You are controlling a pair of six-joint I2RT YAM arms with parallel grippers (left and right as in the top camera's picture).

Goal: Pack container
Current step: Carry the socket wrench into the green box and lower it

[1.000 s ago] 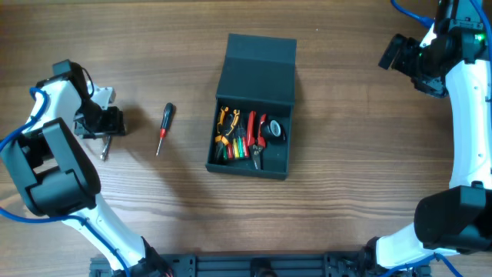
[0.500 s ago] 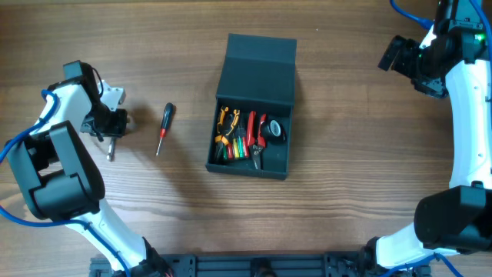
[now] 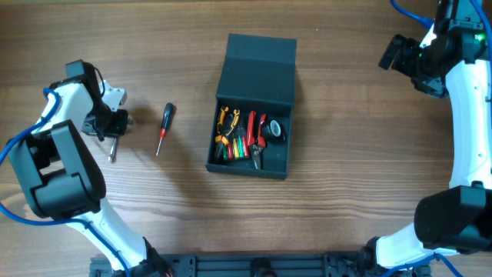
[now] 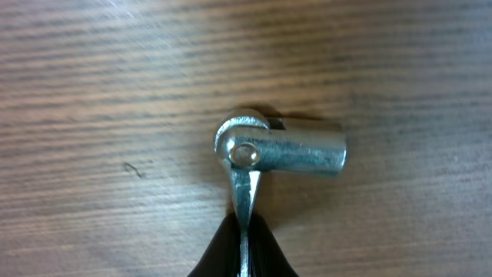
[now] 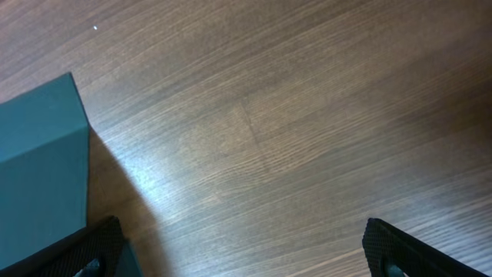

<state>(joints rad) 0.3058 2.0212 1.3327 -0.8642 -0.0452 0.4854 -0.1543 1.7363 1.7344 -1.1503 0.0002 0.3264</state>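
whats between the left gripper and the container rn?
Only a screwdriver, with a black handle and a silver shaft, lying flat on the table. The overhead view shows it between the left gripper, shut on a metal tool, and the container.

Robotics lab bench, wood-grain worktop [image 3: 346,192], white-and-black left arm [image 3: 58,173] and right arm [image 3: 469,115] trailing blue cables [image 3: 407,9], box [image 3: 257,61] of hand tools [image 3: 246,135], loose screwdriver [image 3: 163,127].
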